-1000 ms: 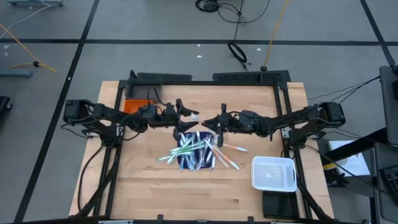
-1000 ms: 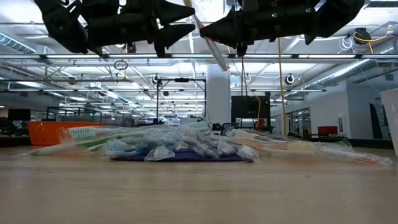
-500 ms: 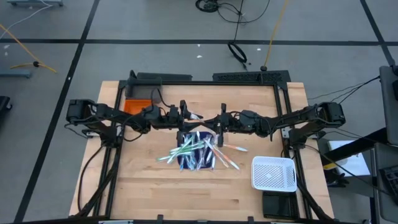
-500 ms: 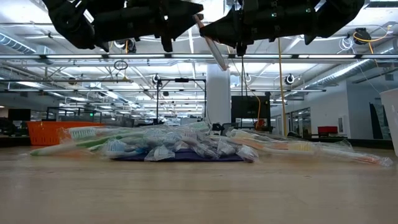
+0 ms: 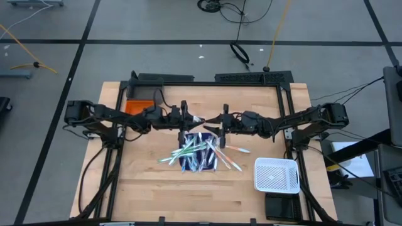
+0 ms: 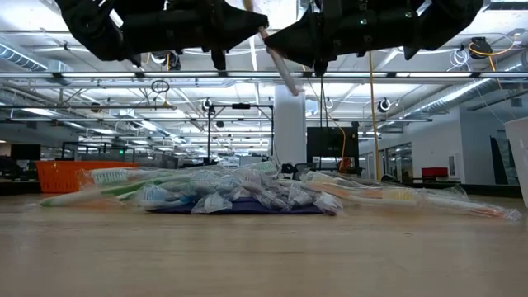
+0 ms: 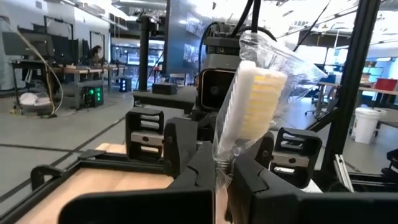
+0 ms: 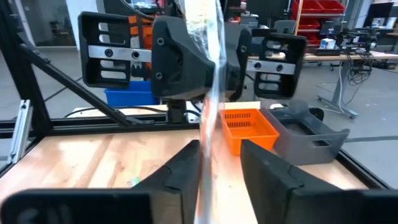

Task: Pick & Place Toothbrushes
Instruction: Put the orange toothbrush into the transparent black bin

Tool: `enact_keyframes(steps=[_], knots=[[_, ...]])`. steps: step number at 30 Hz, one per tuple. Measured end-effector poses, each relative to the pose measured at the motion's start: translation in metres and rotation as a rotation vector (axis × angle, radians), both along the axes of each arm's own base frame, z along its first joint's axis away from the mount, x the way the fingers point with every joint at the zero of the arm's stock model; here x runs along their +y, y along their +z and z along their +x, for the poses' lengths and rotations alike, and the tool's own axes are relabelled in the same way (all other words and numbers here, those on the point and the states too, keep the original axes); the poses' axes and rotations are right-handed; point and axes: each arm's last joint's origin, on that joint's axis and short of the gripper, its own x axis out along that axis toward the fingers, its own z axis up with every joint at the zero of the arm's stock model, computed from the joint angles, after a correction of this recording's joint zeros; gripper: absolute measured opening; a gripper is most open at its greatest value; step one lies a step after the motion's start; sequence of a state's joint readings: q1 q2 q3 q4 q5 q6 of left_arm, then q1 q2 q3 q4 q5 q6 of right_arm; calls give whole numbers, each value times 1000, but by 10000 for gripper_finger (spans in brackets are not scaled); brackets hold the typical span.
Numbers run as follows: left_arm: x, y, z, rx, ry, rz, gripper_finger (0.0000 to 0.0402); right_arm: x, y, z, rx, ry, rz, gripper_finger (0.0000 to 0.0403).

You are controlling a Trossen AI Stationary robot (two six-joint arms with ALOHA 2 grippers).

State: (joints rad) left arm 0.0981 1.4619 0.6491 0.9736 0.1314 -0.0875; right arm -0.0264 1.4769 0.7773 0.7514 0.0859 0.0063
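High above the table, a toothbrush in a clear wrapper (image 6: 283, 66) slants between my two grippers, which face each other. My left gripper (image 5: 190, 118) is shut on it, and the bristle head (image 7: 254, 99) sticks out past its fingers. My right gripper (image 5: 215, 120) is open, with the wrapped handle (image 8: 210, 118) running between its fingers. Below them, a pile of green, white, pink and blue toothbrushes (image 5: 200, 152) lies across a dark blue mat (image 5: 191, 162). My left gripper pinches the wrapped toothbrush between its two fingers just below the bristle head (image 7: 222, 167), coming level from the table's left. The toothbrush is lifted clear of the table and slants down toward my right gripper. My right gripper's fingers (image 8: 186, 168) stand on either side of the handle; whether they touch it I cannot tell.
A white mesh basket (image 5: 276, 174) stands at the table's near right. An orange bin (image 5: 139, 107) sits at the far left beside a grey tray. A black frame runs around the wooden table (image 5: 151, 194), with bare wood near the front.
My left gripper has shut on the head end of the raised toothbrush, after standing open around it a second ago. The toothbrush stays in the air between the two grippers.
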Motion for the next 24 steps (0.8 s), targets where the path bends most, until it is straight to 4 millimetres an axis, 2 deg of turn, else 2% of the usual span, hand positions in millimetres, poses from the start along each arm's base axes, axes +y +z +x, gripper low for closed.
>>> enact_keyframes(steps=[7,18,21,24], knots=[[13,21,-31,147,83,14,4,-7,-6,-1,59,-31,10,149],[31,47,-123,449,770,134,3,-8,-10,-1,103,-25,38,155],[37,46,-137,518,916,167,4,-8,-10,-1,102,-25,38,155],[45,40,-143,633,997,227,3,-8,-10,-1,103,-25,38,155]])
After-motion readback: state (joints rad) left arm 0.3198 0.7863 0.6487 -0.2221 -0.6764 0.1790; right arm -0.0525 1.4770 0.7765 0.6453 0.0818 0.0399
